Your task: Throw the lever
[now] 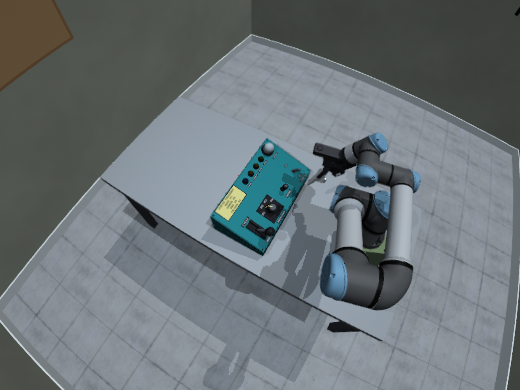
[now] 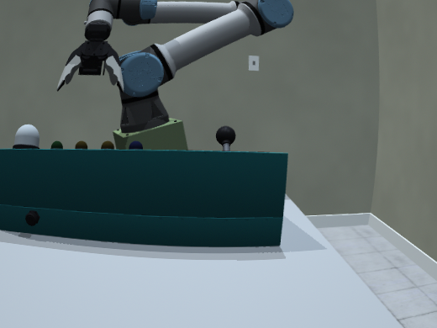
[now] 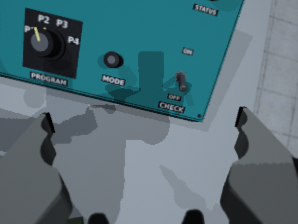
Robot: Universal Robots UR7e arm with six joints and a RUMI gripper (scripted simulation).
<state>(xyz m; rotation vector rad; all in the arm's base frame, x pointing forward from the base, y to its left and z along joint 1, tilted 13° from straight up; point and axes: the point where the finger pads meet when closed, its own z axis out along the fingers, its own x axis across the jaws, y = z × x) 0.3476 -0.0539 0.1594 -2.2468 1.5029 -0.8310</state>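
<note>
You see a grey table (image 1: 165, 150) with a teal console (image 1: 257, 197) lying flat on it as your landmark. The robot arm (image 1: 372, 240) stands just beside the console's long edge. Its gripper (image 2: 90, 80) hangs above the table off the console's corner near the CHECK switch (image 3: 181, 81), jaws spread wide and holding nothing. At the console's opposite end, the black-knobbed lever (image 1: 261, 231) sits untouched, well apart from the gripper. Between them are the program dial (image 3: 41, 44) and mode button (image 3: 112, 60).
</note>
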